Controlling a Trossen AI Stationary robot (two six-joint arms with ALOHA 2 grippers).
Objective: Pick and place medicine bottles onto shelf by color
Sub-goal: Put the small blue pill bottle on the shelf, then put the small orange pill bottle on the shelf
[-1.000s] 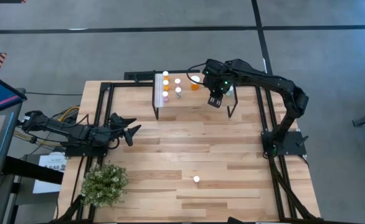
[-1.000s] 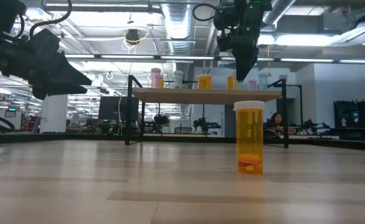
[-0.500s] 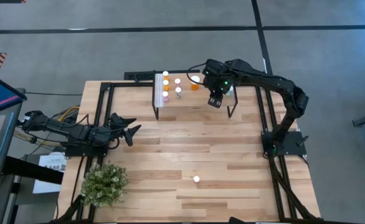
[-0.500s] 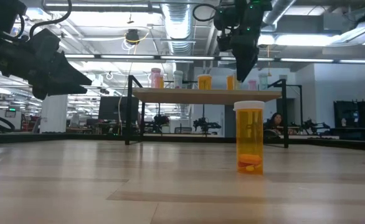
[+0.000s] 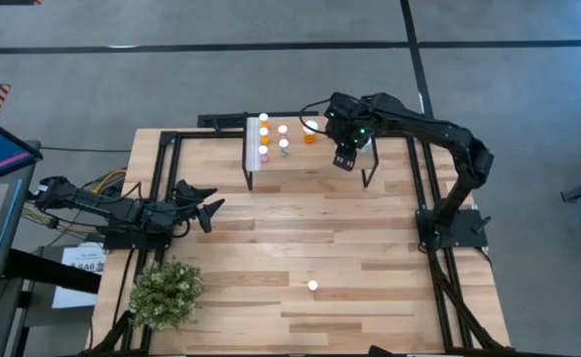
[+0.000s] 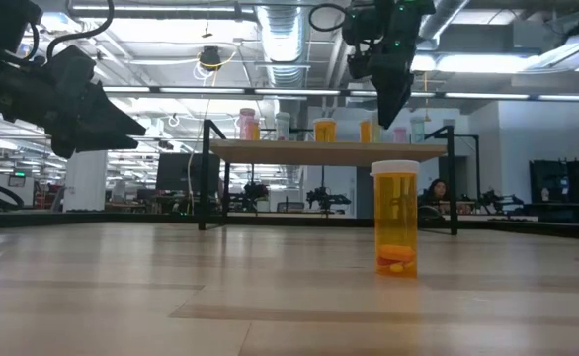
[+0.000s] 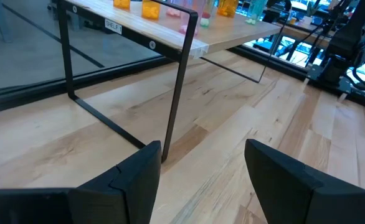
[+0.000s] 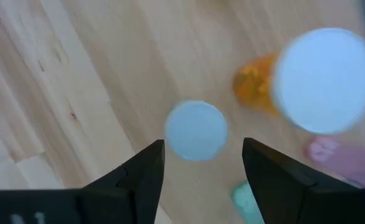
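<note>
The shelf (image 5: 315, 161) stands at the table's far edge, and several white-capped medicine bottles (image 5: 264, 135) stand on its left part. One orange bottle (image 6: 395, 218) stands upright alone on the table's near part (image 5: 312, 286). My right gripper (image 5: 345, 161) hovers open above the shelf's right part, pointing down. In the right wrist view it (image 8: 202, 149) is over a small white cap (image 8: 196, 130); a larger orange bottle (image 8: 322, 81), a pink one (image 8: 338, 155) and a pale green one (image 8: 245, 196) are nearby. My left gripper (image 5: 206, 210) waits open over the table's left side.
A potted green plant (image 5: 167, 293) sits at the near left corner. Black frame rails (image 5: 167, 149) run along the table's sides. The shelf's thin black legs (image 7: 176, 93) stand ahead of my left gripper (image 7: 201, 180). Bare wood lies between the shelf and the lone bottle.
My right gripper has crept slightly toward the table's right edge above the shelf.
</note>
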